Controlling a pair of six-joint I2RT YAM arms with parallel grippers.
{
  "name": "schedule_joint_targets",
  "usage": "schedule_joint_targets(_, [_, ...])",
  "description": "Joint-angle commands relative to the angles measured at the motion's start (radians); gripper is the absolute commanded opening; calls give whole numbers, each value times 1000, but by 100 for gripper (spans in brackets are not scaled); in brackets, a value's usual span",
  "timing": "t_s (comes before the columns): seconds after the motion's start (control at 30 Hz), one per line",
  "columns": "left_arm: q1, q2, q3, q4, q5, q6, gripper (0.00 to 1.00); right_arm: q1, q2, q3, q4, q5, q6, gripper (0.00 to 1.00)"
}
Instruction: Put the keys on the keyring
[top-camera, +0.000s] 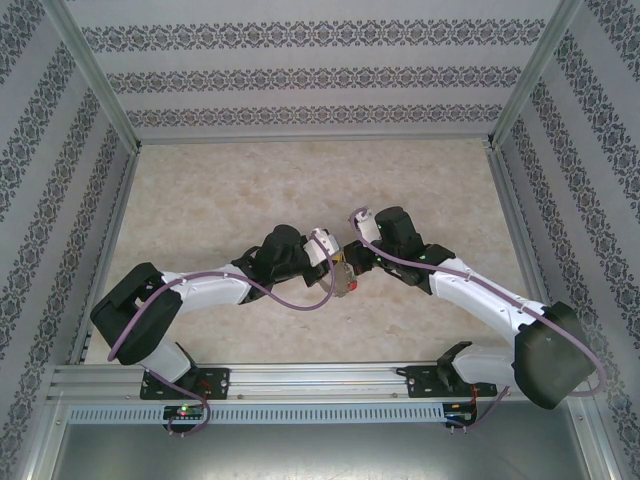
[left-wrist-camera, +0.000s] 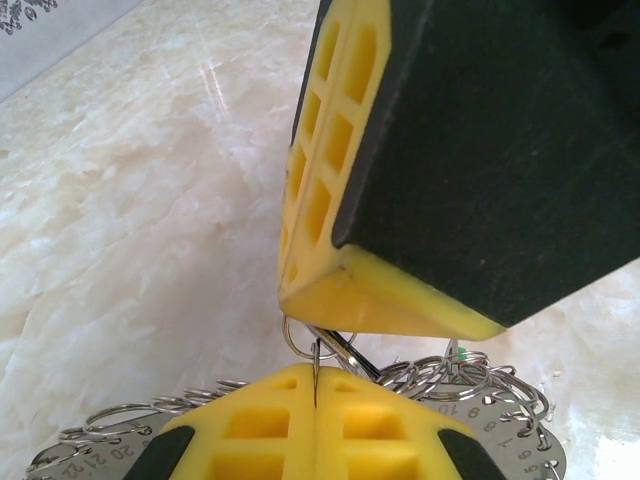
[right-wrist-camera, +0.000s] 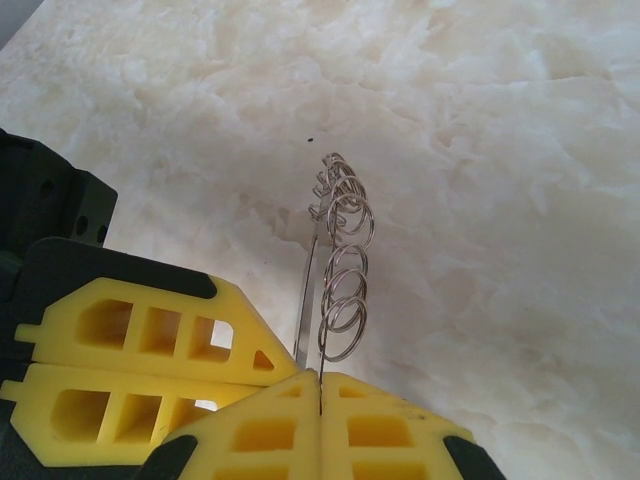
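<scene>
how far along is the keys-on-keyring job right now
Done: the keyring looks lifted off the table. In hand: left fingers and right fingers are both shut on it. Left: what looks like a red key or tag already hangs at its rim, so threading any other keys seems ahead.

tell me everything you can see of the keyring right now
The keyring is a thin, flat, silvery metal plate stamped with numbers near its edge and rimmed by many small wire split rings. From the right wrist it appears edge-on, with the rings stacked along it. The left gripper and right gripper are both shut on its rim, fingertips close together, apparently holding it above the marble-look table.
</scene>
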Motion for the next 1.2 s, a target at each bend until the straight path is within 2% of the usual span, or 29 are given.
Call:
schedule_joint_targets(0.0, [-11, -12, -34, 54, 5, 2, 0, -23, -5, -6, -26, 61, 16, 0])
schedule_joint_targets(0.17, [-12, -9, -55, 93, -26, -1, 0, -22, -17, -9, -1, 11, 14, 0])
schedule_joint_targets(0.27, [-11, -5, -47, 74, 5, 11, 0, -13, -35, -7, 29, -55, 2, 0])
schedule_joint_targets(0.4, [-11, 1, -35, 48, 19, 29, 7, 10, -46, 6, 37, -111, -22, 0])
schedule_joint_targets(0.6, [-11, 2, -23, 4, 21, 53, 19, 17, -36, 10, 36, -125, -28, 0])
schedule_joint_targets(0.7, [-11, 4, -14, -20, 20, 63, 20, 19, -32, 14, 35, -127, -31, 0])
schedule_joint_targets(0.83, [-11, 7, -6, -32, 27, 69, 18, 19, -26, 17, 33, -127, -33, 0])
schedule_joint_targets(0.9, [-11, 11, 0, -49, 38, 79, 11, 19, -23, 17, 33, -122, -33, 0])
schedule_joint_targets(1.07, [-11, 8, 4, -78, 32, 98, 1, 20, -19, 21, 22, -91, -33, 0])
schedule_joint_targets(1.17, [-10, 2, -1, -87, 27, 107, 0, 13, -20, 20, 7, -52, -29, 0])
